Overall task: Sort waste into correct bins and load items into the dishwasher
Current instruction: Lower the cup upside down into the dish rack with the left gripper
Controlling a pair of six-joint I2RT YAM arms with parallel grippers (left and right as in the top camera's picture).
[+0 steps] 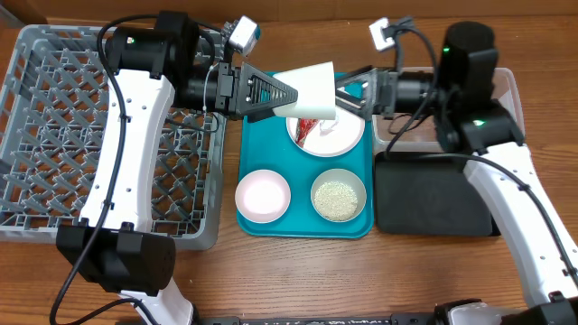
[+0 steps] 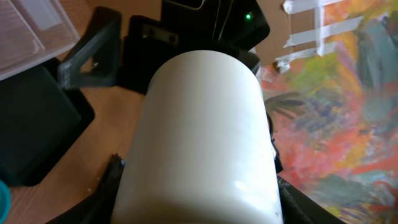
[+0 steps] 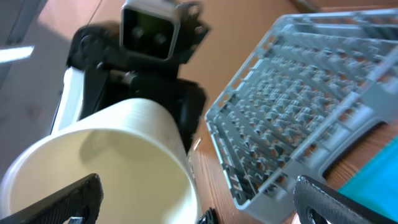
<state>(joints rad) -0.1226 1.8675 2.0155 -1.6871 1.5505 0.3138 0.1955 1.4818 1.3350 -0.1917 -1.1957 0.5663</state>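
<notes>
My left gripper (image 1: 287,95) is shut on the small white cup (image 1: 312,90) and holds it on its side above the teal tray (image 1: 302,226). The cup fills the left wrist view (image 2: 199,137). My right gripper (image 1: 350,95) is open, right at the cup's mouth; its fingers (image 3: 205,208) stand wide apart, with the cup's open mouth (image 3: 99,168) in front. Below the cup, the white-pinkish plate (image 1: 339,140) holds the red-and-white wrapper (image 1: 307,126). A pinkish-white bowl (image 1: 263,194) is empty. A grey-green bowl (image 1: 339,199) holds rice grains.
The grey dish rack (image 1: 54,135) stands at the left and shows in the right wrist view (image 3: 311,93). The black tray (image 1: 433,194) lies at the right. The clear tub (image 1: 510,90) behind it is mostly hidden by my right arm.
</notes>
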